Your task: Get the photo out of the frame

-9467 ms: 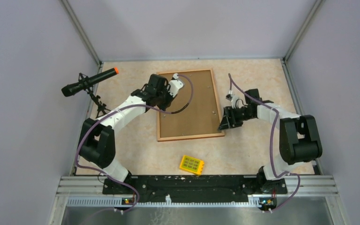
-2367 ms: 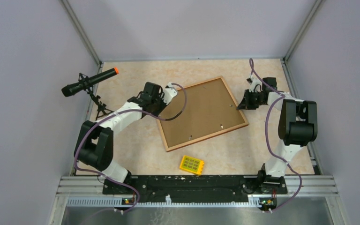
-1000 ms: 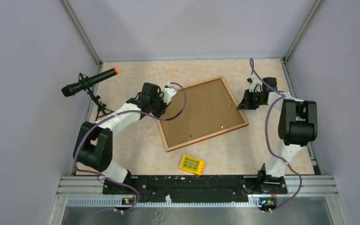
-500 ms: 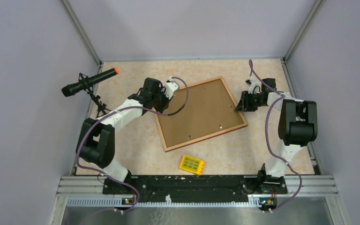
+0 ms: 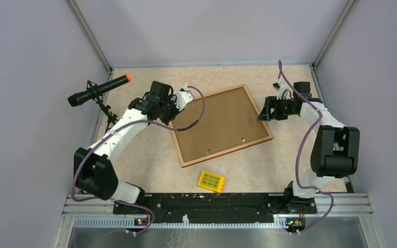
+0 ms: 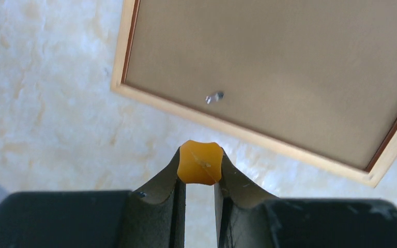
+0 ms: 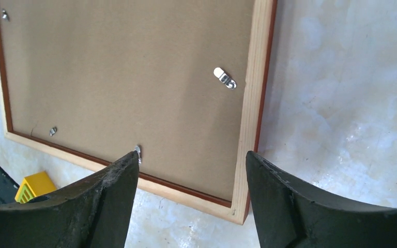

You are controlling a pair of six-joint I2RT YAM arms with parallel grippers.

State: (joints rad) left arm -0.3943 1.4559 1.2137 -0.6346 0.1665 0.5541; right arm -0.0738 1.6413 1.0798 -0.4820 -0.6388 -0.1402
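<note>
The frame (image 5: 221, 125) lies back up and turned askew on the table, showing its brown fibreboard back (image 7: 124, 77) and light wood rim (image 6: 248, 135). The photo is hidden under that board. My left gripper (image 5: 173, 106) hovers just off the frame's left edge and is shut on a small orange piece (image 6: 200, 163) pinched at its fingertips. My right gripper (image 7: 191, 157) stands open above the frame's right corner (image 5: 263, 113), with nothing between its fingers (image 7: 269, 186).
Small metal clips (image 7: 224, 77) sit along the inside of the rim; another clip (image 6: 214, 97) shows in the left wrist view. A yellow block (image 5: 211, 181) lies near the front edge. A microphone on a tripod (image 5: 98, 90) stands at the left wall.
My right gripper has opened wider at the frame's right corner. My left arm has drawn back to the left, off the frame, still pinching the orange piece.
</note>
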